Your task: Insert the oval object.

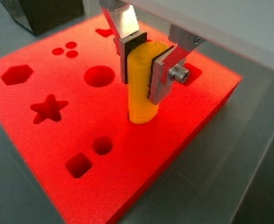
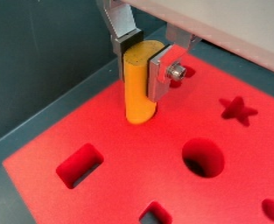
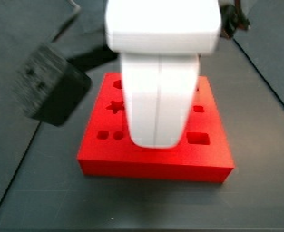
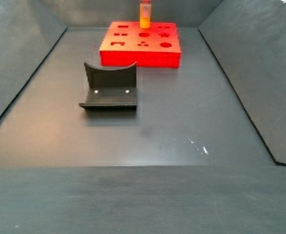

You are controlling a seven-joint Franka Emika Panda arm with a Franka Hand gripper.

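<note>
The gripper hangs over the red block, which sits at the far end of the counter, about midway between the side edges. Its silver fingers are closed on the upper part of the oval object, which stands upright between them, with its lower end reaching down to the block's top face. In a side view the fixture stands well apart, nearer the counter's middle.
</note>
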